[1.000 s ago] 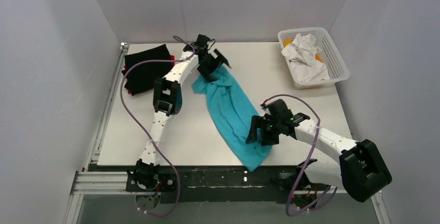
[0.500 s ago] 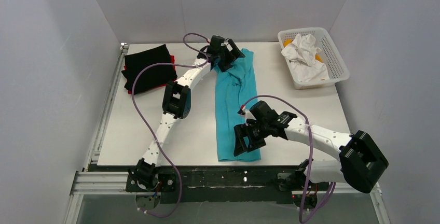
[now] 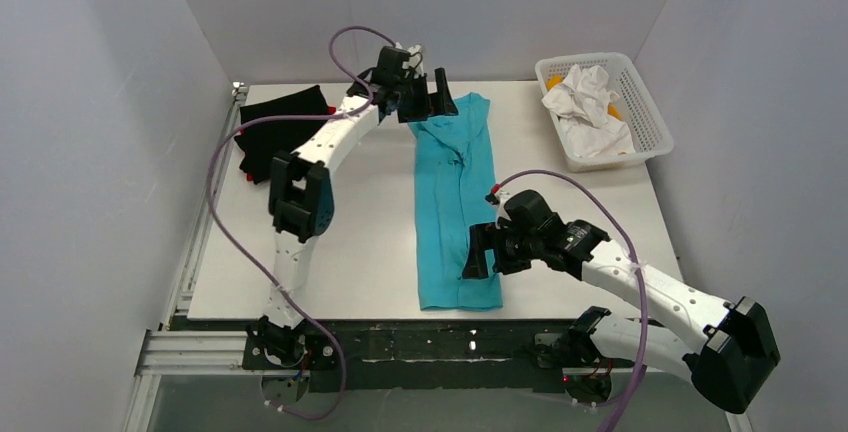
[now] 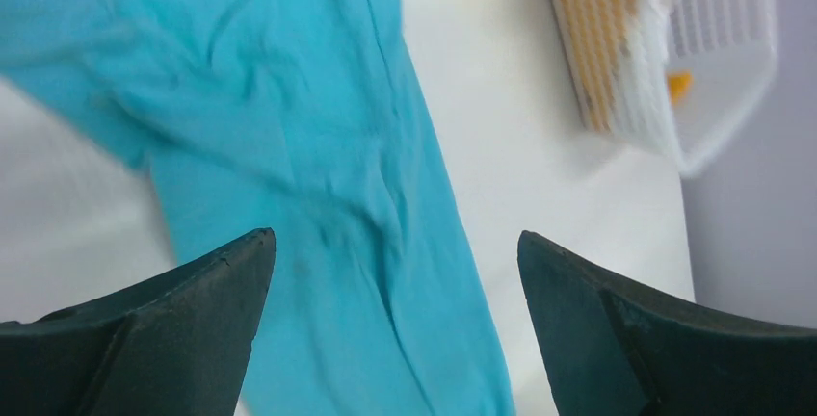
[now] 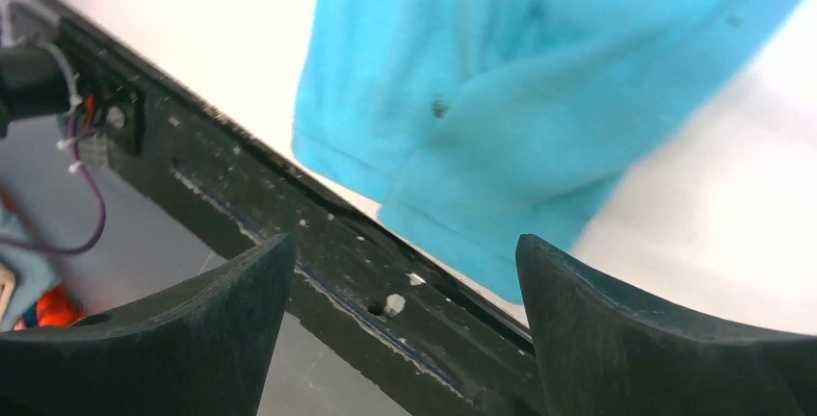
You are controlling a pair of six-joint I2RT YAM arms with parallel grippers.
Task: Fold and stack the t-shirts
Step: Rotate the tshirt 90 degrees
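A: White walls close in a pale table (image 3: pixel 340 252). What lies on it?

B: A turquoise t-shirt (image 3: pixel 455 202) lies flat down the middle as one long narrow strip, wrinkled along its length. Its far end is close to the back edge, and its hem is just short of the near edge.

A: And the left gripper (image 3: pixel 432 99)?

B: It hangs over the strip's far end with its jaws spread wide and nothing between them. Its wrist view shows turquoise cloth, bare table and the basket's edge.

A: The right gripper (image 3: pixel 483 256)?

B: It is also released, jaws wide apart, above the near end by the hem. Its wrist camera shows the hem beside the black frame rail (image 5: pixel 318 243).

A: Other shirts?

B: A folded black t-shirt (image 3: pixel 275 132) sits at the far left corner, well apart from the turquoise one. A red t-shirt (image 3: pixel 246 178) peeks out from under it.

A: And at the far right?

B: A white mesh basket (image 3: pixel 645 122) holds crumpled white cloth (image 3: pixel 585 102).
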